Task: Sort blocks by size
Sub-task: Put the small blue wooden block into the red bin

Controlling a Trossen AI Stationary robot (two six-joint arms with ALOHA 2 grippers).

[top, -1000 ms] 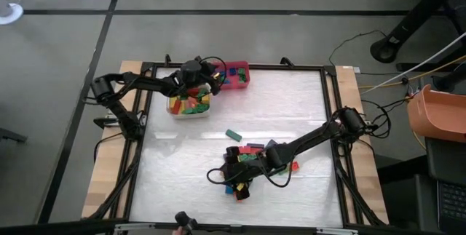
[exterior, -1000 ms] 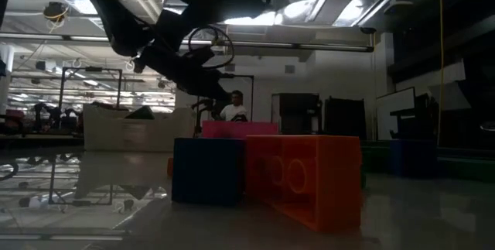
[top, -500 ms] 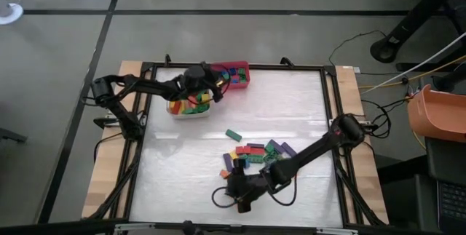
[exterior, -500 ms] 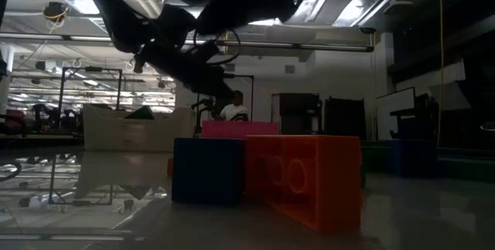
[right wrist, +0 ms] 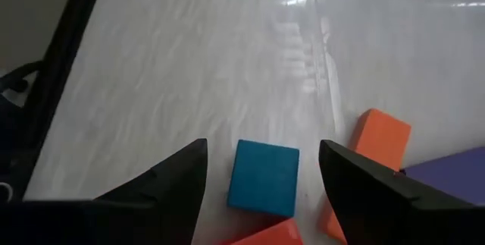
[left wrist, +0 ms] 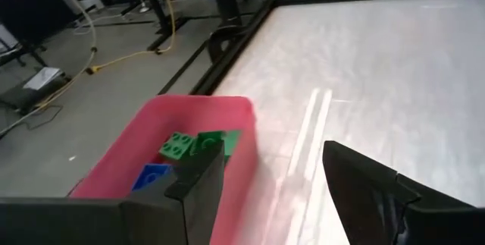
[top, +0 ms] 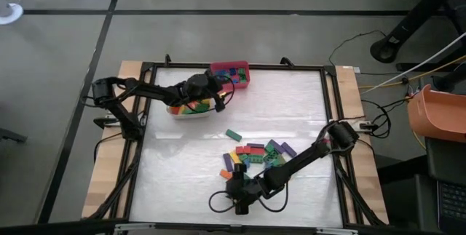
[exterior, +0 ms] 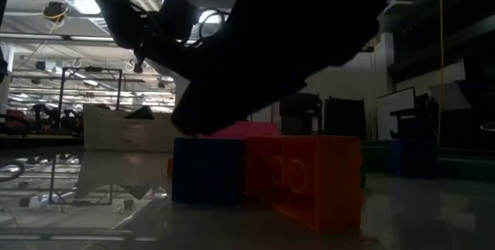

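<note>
Loose blocks (top: pixel 255 155) lie in a heap right of the table's middle, toward its near edge. One green block (top: pixel 233 134) lies apart from them. My right gripper (top: pixel 231 186) is open and low at the heap's near left end. Its fingers stand on either side of a blue block (right wrist: pixel 264 178) and do not touch it. An orange block (right wrist: pixel 379 135) lies beside the blue one. My left gripper (top: pixel 221 93) is open and empty at the near side of the red bin (left wrist: pixel 193 135). That bin holds green and blue blocks.
A white bin (top: pixel 191 108) full of mixed blocks stands at the far left, just left of the red bin (top: pixel 231 75). A black frame (top: pixel 328 118) rims the table. In the low view the blue block (exterior: pixel 207 171) and orange block (exterior: pixel 309 176) sit under my dark right arm.
My right gripper has come down and moved toward the table's near edge, rolling as it went, from over the heap to its near left end. My left gripper has moved a little toward the table's near edge. Both have stayed open.
</note>
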